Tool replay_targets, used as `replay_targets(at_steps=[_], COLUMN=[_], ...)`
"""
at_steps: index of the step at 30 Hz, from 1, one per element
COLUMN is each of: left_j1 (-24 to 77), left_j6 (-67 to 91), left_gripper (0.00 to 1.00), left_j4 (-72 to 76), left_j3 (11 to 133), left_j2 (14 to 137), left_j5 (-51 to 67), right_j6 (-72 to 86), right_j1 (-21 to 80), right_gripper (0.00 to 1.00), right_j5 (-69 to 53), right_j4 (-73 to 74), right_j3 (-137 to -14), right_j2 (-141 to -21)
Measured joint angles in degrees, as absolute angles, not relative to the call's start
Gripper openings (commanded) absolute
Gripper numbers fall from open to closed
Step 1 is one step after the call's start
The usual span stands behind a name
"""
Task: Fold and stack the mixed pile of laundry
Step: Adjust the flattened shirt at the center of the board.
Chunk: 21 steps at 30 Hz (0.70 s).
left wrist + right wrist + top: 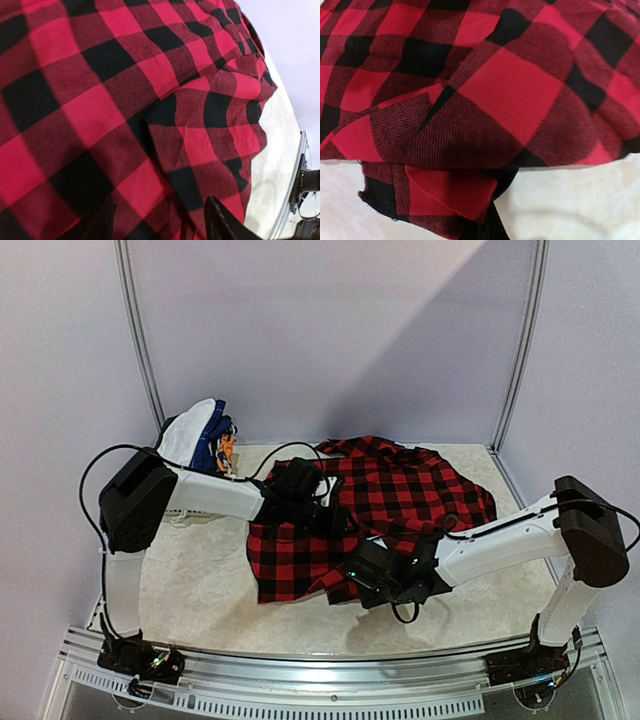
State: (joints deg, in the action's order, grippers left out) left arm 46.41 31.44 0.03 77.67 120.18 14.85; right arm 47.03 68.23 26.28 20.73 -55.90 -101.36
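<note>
The right gripper [368, 575] is pinching shut on the near hem of the one red-and-black plaid shirt [400, 495], which is lying spread on the table [200, 590]. The left gripper [160, 222], jaws apart, is hovering over the shirt's left side. One heap of white and blue garments [198, 435] is sitting back-left.

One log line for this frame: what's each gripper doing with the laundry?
item: plaid shirt, spread on table | left gripper: open above it | right gripper: shut on its near hem | other garments: heaped back-left
</note>
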Motion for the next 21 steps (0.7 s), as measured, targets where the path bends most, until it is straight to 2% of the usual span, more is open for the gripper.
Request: replay_targets(at_steps=[5,8,15,21], left_j1=[46.39,46.46,48.45,54.57], left_j6=[30.52,29.76,27.51,26.55], left_gripper=[0.80,0.84,0.84,0.80], left_j4=[0.38,0.25,-4.67,-13.21], left_j3=[70.85,66.46,58.87,55.31], left_j2=[112.55,106.91,96.31,90.48], left_j5=[11.40,8.14,-3.77,-14.22], right_j6=[45.80,44.97,43.90,41.89], right_j1=[68.23,68.36,69.17,70.76], right_gripper=[0.00,0.00,0.00,0.00], right_j5=[26.74,27.77,32.47,35.16], right_j4=[27.22,33.95,52.66,66.00], right_j3=[-56.82,-59.51,-68.77,-78.85], right_j2=[-95.66,-91.02,-80.88,-74.43])
